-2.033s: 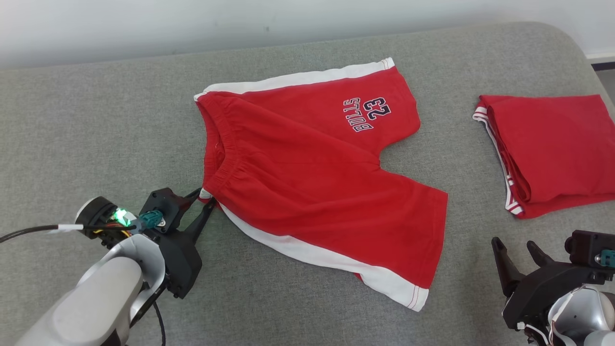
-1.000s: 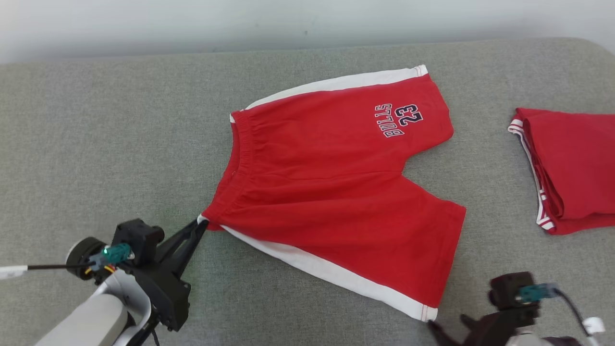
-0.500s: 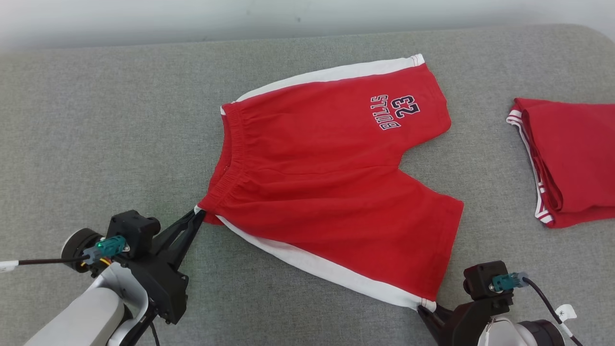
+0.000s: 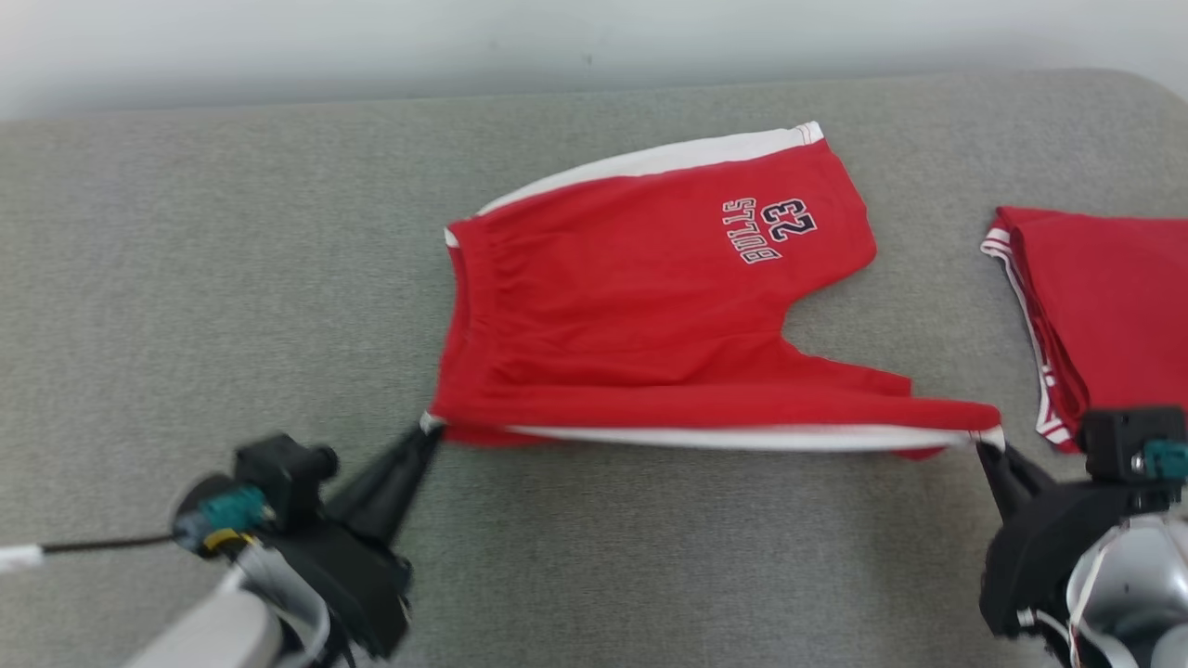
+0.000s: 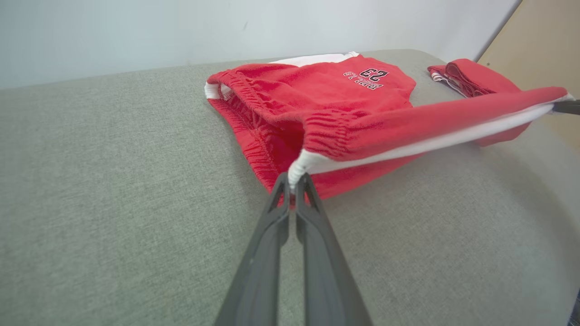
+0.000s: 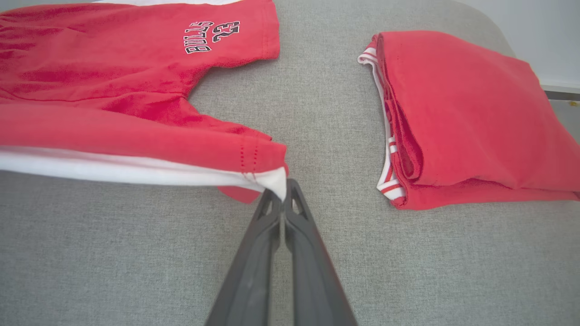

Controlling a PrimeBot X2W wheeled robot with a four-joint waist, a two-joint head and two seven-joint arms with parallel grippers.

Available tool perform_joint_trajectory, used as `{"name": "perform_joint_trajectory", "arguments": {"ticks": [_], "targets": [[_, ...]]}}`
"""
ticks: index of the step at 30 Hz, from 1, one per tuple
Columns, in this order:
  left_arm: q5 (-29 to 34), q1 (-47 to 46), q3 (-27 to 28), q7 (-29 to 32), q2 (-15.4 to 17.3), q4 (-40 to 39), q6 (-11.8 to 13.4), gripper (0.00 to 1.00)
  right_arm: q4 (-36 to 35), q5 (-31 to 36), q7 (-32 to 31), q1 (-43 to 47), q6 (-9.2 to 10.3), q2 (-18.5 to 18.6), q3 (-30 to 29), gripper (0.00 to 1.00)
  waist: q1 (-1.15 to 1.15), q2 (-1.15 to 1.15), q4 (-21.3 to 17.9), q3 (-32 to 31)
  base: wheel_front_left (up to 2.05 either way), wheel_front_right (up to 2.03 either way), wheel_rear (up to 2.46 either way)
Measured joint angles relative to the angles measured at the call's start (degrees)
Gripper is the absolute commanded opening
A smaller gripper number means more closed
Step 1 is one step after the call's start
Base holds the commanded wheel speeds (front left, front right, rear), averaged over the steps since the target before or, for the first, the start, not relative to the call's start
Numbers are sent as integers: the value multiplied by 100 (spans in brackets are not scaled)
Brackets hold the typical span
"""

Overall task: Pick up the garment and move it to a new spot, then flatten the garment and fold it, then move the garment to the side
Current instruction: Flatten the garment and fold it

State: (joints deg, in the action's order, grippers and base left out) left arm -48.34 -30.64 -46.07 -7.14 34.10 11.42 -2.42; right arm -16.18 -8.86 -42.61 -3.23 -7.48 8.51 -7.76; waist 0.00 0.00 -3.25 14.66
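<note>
shorts (image 4: 650, 306): red cloth, soft knit look, matt, faintly fuzzy up close
side stripe (image 6: 113, 170): white cloth, matt, smooth
waistband (image 5: 253, 117): same red cloth, gathered into fine puckered ridges
lettering (image 6: 210, 36): dark with white edging; stitched or printed, cannot tell
grey pad (image 4: 186, 278): woven cloth cover, coarse grain, matt
folded garment (image 6: 462, 113): red cloth, matt, smooth face
trim (image 6: 387, 185): red-and-white striped cloth band, ribbed look
left gripper (image 5: 293, 181): dark grey plastic look, smooth, dull sheen
right gripper (image 6: 283, 190): same dark, smooth, low-sheen finish
forearm shell (image 4: 1123, 575): pale grey, smooth, glossy highlights
wall (image 5: 113, 31): pale, smooth, matt
</note>
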Motion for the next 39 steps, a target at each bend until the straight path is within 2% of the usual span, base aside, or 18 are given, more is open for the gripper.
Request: {"name": "perform_joint_trajectory", "arguments": {"ticks": [5, 6, 9, 12, 16, 18, 19, 20, 21, 22, 26, 33, 35, 36, 37, 39], "targets": [[-85, 500, -221, 213, -92, -547, 255, 0, -172, 90, -165, 298, 0, -54, -165, 0, 0, 0, 148, -91, 0, 0, 0], [-129, 674, -319, 298, -145, -782, 372, 0, -270, 9, -367, 383, 0, -65, -227, 0, 0, 0, 221, -115, 0, 0, 0], [-194, 921, -448, 422, -205, -1020, 479, 0, -433, -119, -584, 547, 0, -156, -394, 0, 0, 0, 336, -140, 0, 0, 0], [-236, 1040, -559, 431, -299, -1101, 491, 0, -399, -127, -678, 548, 0, -168, -468, 0, 0, 0, 423, -138, 0, 0, 0], [-53, 952, -760, 424, -494, -792, 401, 0, 179, -258, -655, 417, 0, -197, -313, 0, 0, 0, 494, -110, 0, 0, 0], [73, 862, -825, 355, -615, -503, 387, 24, 504, -252, -505, 280, 0, -188, -247, 0, 1, 0, 503, -109, 0, 0, 0], [112, 822, -873, 319, -680, -379, 356, 24, 655, -246, -447, 230, 0, -186, -221, 0, 1, 0, 504, -117, 0, 0, 0], [191, 796, -926, 307, -739, -271, 334, 49, 776, -213, -347, 205, 0, -175, -183, 0, 1, 0, 504, -130, 0, 0, 0], [231, 790, -950, 266, -792, -172, 334, 99, 859, -191, -246, 190, 0, -166, -186, 55, 1, 0, 504, -143, 0, 0, 0], [280, 775, -980, 234, -825, -80, 337, 100, 957, -165, -177, 156, 0, -160, -189, 100, 1, 0, 506, -156, 0, 0, 0], [497, 694, -1023, 52, -837, 75, 396, 100, 1134, -160, -38, 108, 0, -137, -198, 100, 1, 0, 516, -211, 0, 0, 0], [604, 685, -1102, 34, -715, 90, 385, 99, 932, -154, -131, 190, 0, -111, -301, 100, 1, 0, 507, -263, 0, 0, 0], [597, 685, -1098, 51, -697, 85, 379, 85, 861, -135, -166, 215, 1, -149, -319, 100, 1, 0, 492, -267, 0, 0, 0], [597, 684, -1095, 49, -692, 83, 361, 84, 817, -118, -177, 220, 1, -166, -318, 100, 1, 0, 485, -268, 0, 0, 0], [595, 682, -1096, 49, -689, 87, 359, 70, 778, -114, -187, 222, 0, -190, -315, 100, 1, 0, 480, -267, 0, 0, 0], [593, 656, -1095, 48, -689, 101, 344, 31, 708, -110, -230, 238, 0, -237, -300, 100, 1, 0, 471, -263, 0, 0, 0]]}}
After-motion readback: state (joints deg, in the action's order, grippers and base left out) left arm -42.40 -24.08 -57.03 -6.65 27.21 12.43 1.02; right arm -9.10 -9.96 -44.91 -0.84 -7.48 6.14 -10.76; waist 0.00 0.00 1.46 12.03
